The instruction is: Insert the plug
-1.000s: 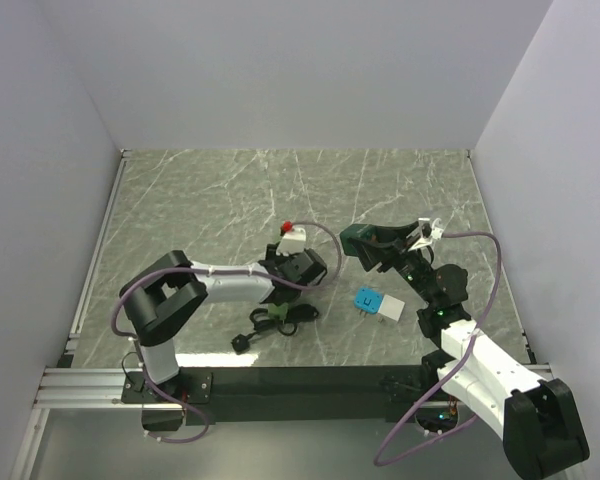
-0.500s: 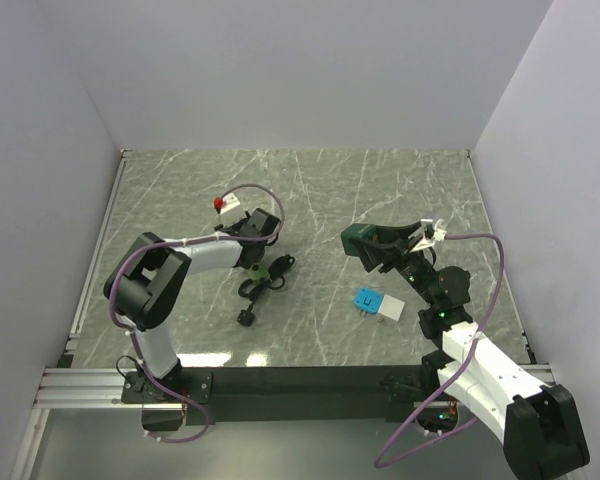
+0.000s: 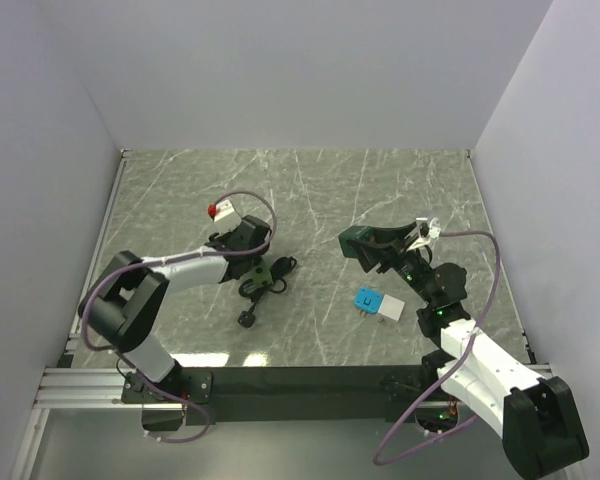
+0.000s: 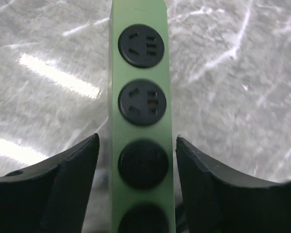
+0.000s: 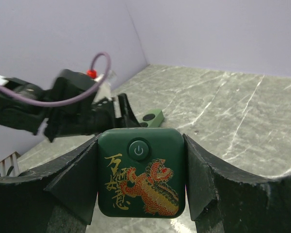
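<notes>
A light green power strip [image 4: 141, 97] with round black sockets lies on the marble table between the fingers of my left gripper [image 4: 137, 141]. The jaws stand open with a small gap on each side of the strip. In the top view the strip [image 3: 258, 271] is left of centre under the left gripper [image 3: 251, 260]. My right gripper [image 5: 141, 141] is shut on a dark green square plug [image 5: 141, 179] with a power button and a gold-red dragon, held above the table right of centre [image 3: 355, 240]. The strip's end shows beyond it in the right wrist view [image 5: 153, 118].
The strip's black coiled cable [image 3: 270, 288] and its black plug [image 3: 245, 318] lie just in front of the strip. A blue and white adapter [image 3: 378, 303] lies on the table near the right arm. Purple-grey walls close in the table.
The left gripper and the green strip with its cable have moved from the table's middle to the left. The right gripper with the green plug has hardly moved.
</notes>
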Motion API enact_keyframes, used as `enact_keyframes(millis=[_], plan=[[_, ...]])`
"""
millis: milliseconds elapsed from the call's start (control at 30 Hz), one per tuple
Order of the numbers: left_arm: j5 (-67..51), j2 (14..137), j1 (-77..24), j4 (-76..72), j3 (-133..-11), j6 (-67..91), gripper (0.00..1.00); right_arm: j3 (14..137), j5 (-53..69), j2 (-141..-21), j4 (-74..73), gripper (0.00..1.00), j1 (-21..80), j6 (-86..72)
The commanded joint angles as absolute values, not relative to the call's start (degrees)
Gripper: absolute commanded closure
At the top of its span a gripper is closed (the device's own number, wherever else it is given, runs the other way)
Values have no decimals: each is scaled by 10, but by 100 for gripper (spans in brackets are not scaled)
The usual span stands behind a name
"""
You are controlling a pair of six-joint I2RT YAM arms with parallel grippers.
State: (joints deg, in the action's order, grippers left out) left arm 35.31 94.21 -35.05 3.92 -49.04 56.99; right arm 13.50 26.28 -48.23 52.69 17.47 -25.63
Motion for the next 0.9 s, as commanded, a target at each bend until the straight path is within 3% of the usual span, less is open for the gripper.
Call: enact_keyframes(millis=[0, 100, 367, 600, 867], plan=[[378, 883, -390, 28, -465, 555, 29, 153, 269, -490, 558, 100, 176, -248], [426, 843, -432, 53, -455, 552, 23, 157, 270, -497, 557, 100, 178, -245], [464, 734, -511, 73, -369, 557, 31, 157, 266, -489, 549, 100, 182, -241], [483, 747, -590, 103, -367, 541, 38, 157, 265, -485, 548, 100, 184, -243], [482, 774, -628, 138, -367, 534, 32, 154, 264, -479, 548, 100, 185, -243]])
